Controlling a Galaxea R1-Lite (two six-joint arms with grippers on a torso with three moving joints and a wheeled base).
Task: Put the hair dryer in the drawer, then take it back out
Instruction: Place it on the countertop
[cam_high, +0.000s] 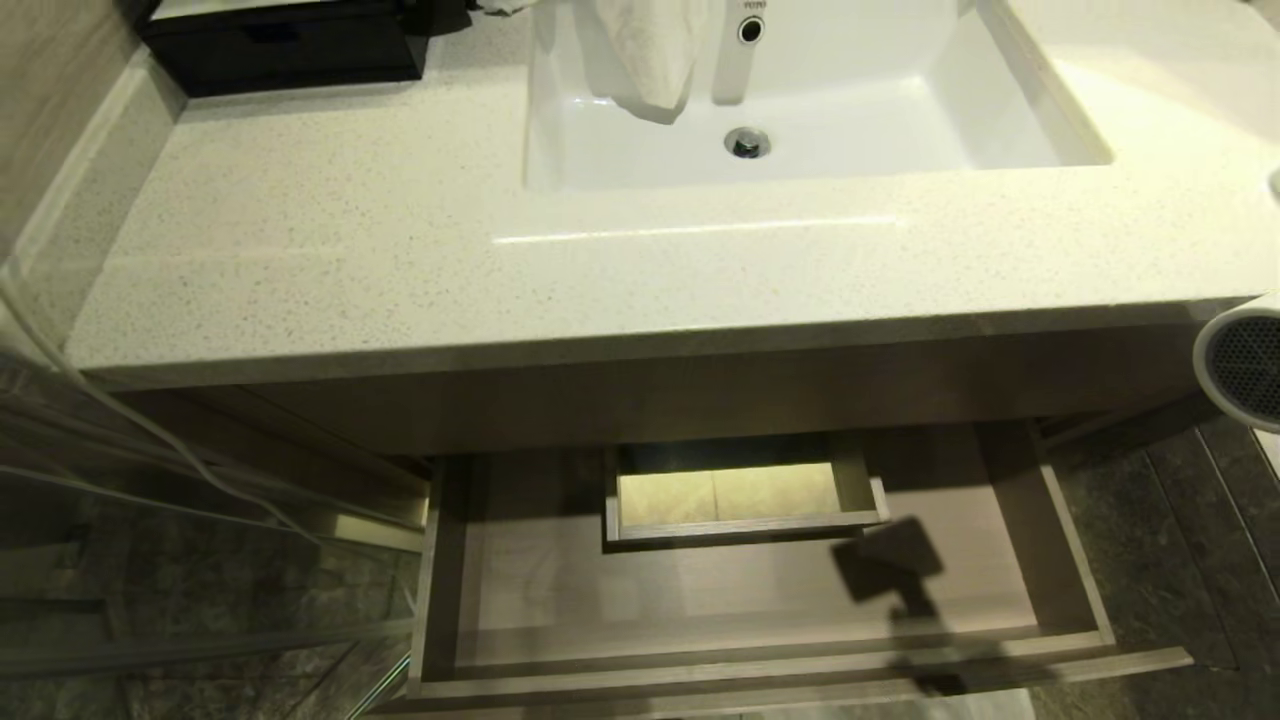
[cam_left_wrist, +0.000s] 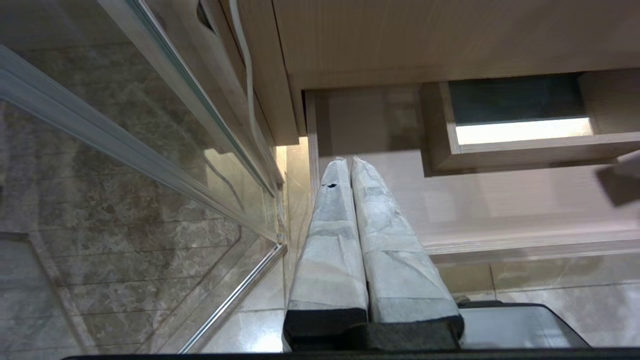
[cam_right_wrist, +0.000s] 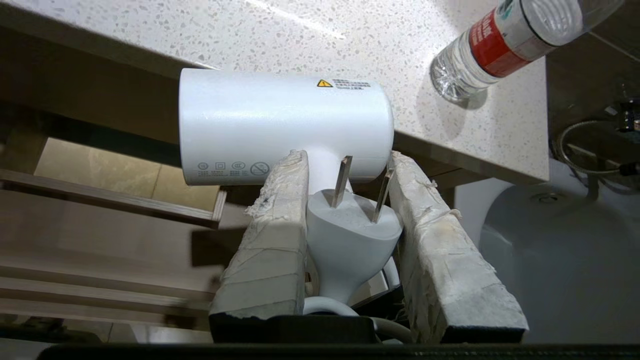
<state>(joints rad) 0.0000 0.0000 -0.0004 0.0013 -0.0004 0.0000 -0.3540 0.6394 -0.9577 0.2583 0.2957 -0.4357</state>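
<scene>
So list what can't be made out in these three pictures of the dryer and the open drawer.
- Hair dryer: in the head view the right edge cuts off all but its grille end.
- Right gripper: outside the head view. In the right wrist view its fingers and the plug hide the dryer's handle.
- Drawer: its back part lies in shadow under the counter.
- Bottle: top cut off by the edge of the right wrist view.

Warm overhead light glares in a streak on the tabletop (cam_high: 700, 235) and casts a dark blocky shadow into the drawer (cam_high: 560, 590); head view slightly soft.
</scene>
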